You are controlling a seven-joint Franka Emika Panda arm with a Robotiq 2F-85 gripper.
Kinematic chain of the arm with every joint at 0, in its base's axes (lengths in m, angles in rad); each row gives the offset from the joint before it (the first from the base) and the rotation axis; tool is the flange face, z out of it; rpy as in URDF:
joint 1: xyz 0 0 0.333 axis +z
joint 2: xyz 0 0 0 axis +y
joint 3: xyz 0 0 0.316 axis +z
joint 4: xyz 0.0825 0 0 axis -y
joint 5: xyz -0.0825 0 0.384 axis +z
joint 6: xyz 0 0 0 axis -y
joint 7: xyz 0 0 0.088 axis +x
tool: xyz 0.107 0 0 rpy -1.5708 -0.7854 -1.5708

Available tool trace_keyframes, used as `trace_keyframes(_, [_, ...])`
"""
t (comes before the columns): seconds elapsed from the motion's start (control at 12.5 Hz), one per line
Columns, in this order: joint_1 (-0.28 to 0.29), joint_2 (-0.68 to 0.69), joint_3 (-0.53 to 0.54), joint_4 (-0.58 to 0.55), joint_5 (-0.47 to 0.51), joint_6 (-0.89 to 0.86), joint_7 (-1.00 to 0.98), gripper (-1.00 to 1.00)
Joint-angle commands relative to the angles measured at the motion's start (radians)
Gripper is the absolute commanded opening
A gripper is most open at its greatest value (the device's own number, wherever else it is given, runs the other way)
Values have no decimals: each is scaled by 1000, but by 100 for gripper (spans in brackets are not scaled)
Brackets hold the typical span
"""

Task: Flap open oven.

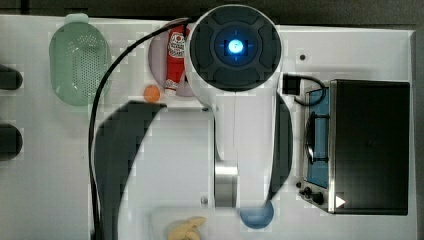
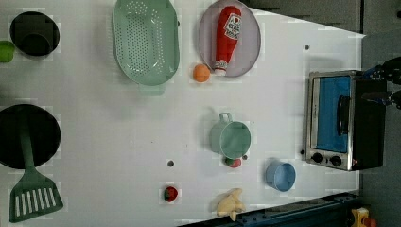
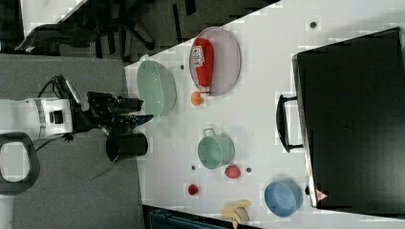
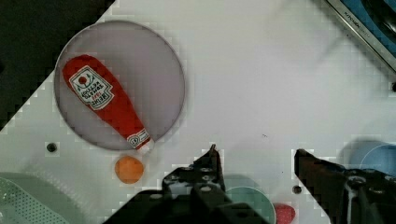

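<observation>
The oven [image 2: 343, 122] stands shut at the edge of the white surface [image 2: 118, 132], its blue door upright and the dark handle [image 3: 285, 123] across the front; it is well apart from the gripper [image 4: 256, 156], with nothing between the two in the wrist view but bare surface. The gripper hangs above the surface, partly open and grasping nothing. Just beneath it sit a green pot [image 2: 231, 138] and a small red piece [image 4: 284, 213], with a blue cup [image 2: 280, 175] to one side. Farther from it lie an orange ball [image 4: 129, 169], a ketchup bottle [image 4: 105, 99] on a grey plate [image 4: 154, 74], and a green colander [image 2: 145, 41].
</observation>
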Motion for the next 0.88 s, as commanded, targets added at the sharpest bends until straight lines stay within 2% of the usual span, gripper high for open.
trace_keyframes(0.08, [-29,-431,-47,-288,-21,-192,130,59])
trace_keyframes(0.24, [-29,-431,-47,-288,-21,-192,130,99])
trace_keyframes(0.32, [-29,-431,-47,-287,-21,-192,130,100])
trace_keyframes(0.4, [-29,-431,-47,-287,-21,-191,130,90])
trace_keyframes(0.88, [-32,-423,-60,-290,-24,-148,129,-55])
